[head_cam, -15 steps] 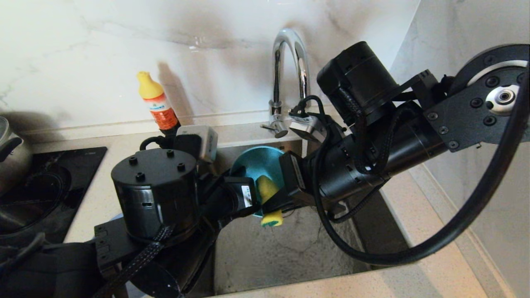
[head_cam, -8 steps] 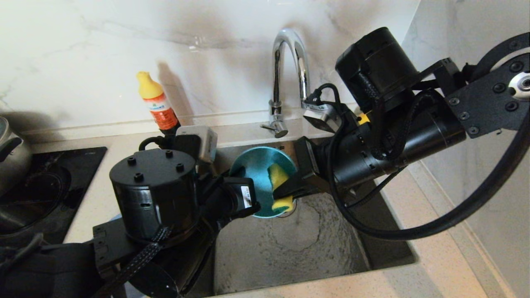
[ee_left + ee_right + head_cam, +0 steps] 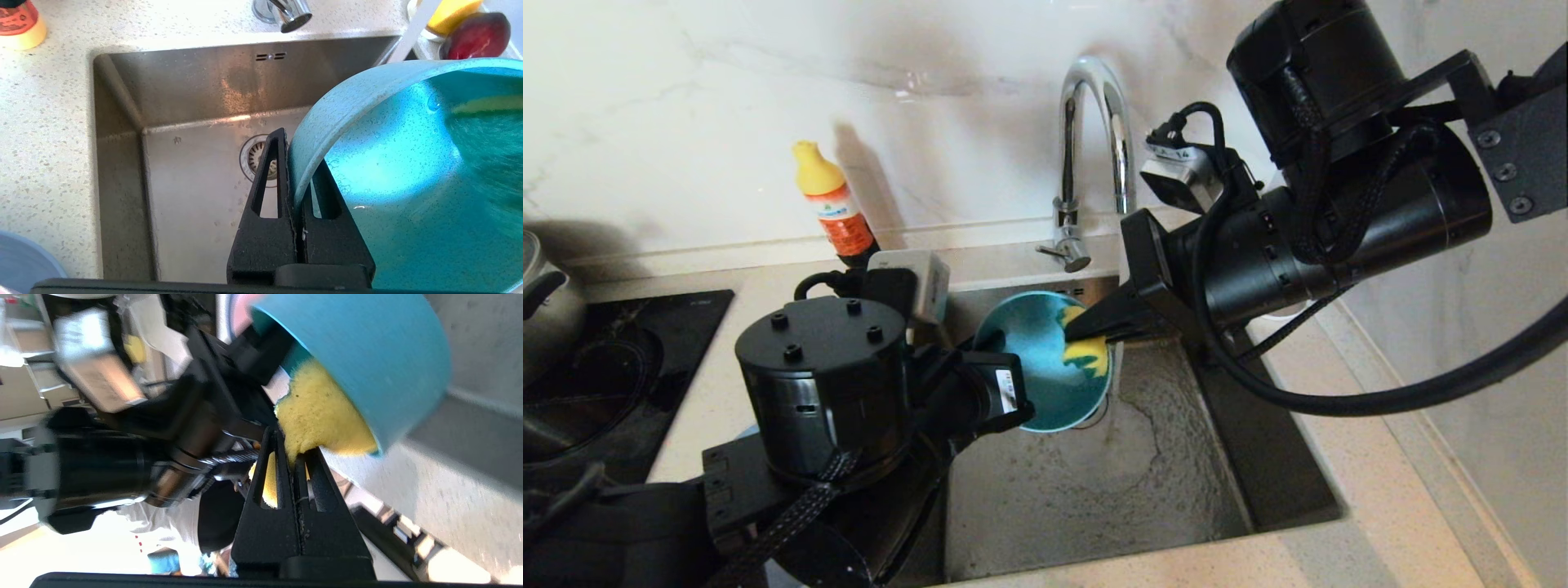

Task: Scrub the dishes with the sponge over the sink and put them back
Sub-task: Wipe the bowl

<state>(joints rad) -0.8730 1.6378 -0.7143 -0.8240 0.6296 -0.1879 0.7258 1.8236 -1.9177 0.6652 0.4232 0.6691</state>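
My left gripper (image 3: 1019,408) is shut on the rim of the small teal bowl (image 3: 1036,367), holding it tilted on edge over the steel sink (image 3: 1094,490). In the left wrist view one finger lies outside the rim and one inside the teal bowl (image 3: 388,183), with the left gripper (image 3: 292,151) above the drain. My right gripper (image 3: 1080,331) is shut on the yellow sponge (image 3: 1089,356), which presses inside the bowl near its far right rim. The right wrist view shows the sponge (image 3: 322,416) pinched in the right gripper (image 3: 292,451) against the bowl (image 3: 367,347).
The curved chrome tap (image 3: 1086,122) stands behind the sink. An orange bottle with a yellow cap (image 3: 833,204) is on the counter at the back left. A steel pot (image 3: 543,302) sits on the black hob (image 3: 613,367). A white dish with fruit (image 3: 470,28) and a blue-grey plate (image 3: 24,261) flank the sink.
My right arm has risen and drawn back to the right. The sponge has slid from the bowl's lower edge up to its upper right rim. The left arm and bowl have stayed still.
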